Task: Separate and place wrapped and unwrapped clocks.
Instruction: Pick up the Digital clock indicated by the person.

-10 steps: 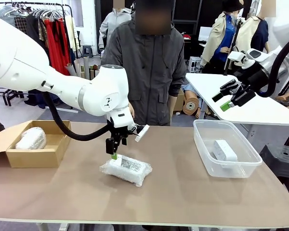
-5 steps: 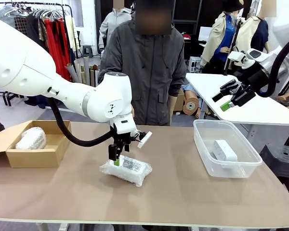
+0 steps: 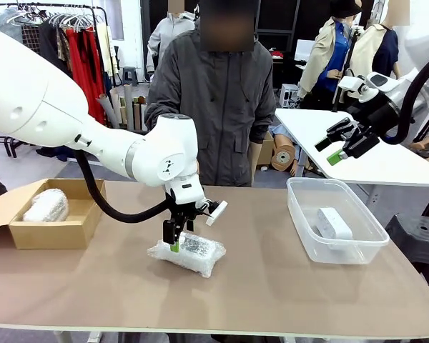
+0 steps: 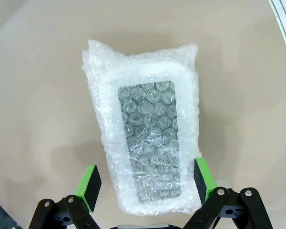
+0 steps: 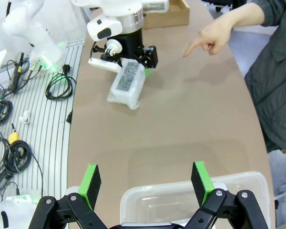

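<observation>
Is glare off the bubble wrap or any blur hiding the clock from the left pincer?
Left wrist view: sharp, only soft sheen on the wrapped clock; its dark face reads through; left pincer straddles it, open. Front view: wrap looks milky.

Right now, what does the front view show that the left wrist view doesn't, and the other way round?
Front view alone: the cardboard box holding a rounder wrapped bundle, the clear bin holding the bare white clock, the person, and the right gripper raised, jaws open. Left wrist view alone: a close look at the flat bundle's dark face under bubble wrap. Both: the flat wrapped clock on the table, the left gripper open astride it.
</observation>
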Controlling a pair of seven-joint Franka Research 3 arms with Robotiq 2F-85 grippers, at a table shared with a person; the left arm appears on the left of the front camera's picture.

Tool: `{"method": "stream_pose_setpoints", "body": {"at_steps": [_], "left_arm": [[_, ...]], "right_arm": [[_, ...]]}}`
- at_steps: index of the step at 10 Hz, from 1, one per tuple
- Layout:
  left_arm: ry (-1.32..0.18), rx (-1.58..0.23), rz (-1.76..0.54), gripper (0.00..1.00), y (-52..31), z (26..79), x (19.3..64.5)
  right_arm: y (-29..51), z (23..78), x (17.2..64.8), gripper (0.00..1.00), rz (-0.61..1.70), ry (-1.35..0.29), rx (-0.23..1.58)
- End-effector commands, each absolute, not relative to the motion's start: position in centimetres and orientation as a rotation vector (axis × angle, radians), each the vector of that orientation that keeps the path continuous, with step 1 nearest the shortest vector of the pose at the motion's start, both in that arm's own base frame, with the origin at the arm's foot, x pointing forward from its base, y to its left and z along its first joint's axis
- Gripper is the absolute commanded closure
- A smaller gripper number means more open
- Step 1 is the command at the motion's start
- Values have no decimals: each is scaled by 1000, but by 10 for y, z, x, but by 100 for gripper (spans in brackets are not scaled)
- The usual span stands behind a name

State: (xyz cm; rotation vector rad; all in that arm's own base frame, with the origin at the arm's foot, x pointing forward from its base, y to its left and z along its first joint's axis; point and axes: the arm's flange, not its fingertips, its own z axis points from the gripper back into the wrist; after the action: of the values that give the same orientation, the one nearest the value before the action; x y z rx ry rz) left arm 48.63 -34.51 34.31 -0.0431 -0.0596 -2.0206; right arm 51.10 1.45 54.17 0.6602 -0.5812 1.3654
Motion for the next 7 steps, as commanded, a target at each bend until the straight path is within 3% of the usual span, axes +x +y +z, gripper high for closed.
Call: {"method": "stream_pose_setpoints", "body": {"at_steps": [1,7], "left_arm": [[-44,-80,-1993,0,-349,337,483],[-51,-59,-1982,0,-352,336,472]], "right_arm": [[15,544,511,0,1351,-578,663],[15,544,511,0,1351,-578,663]]}}
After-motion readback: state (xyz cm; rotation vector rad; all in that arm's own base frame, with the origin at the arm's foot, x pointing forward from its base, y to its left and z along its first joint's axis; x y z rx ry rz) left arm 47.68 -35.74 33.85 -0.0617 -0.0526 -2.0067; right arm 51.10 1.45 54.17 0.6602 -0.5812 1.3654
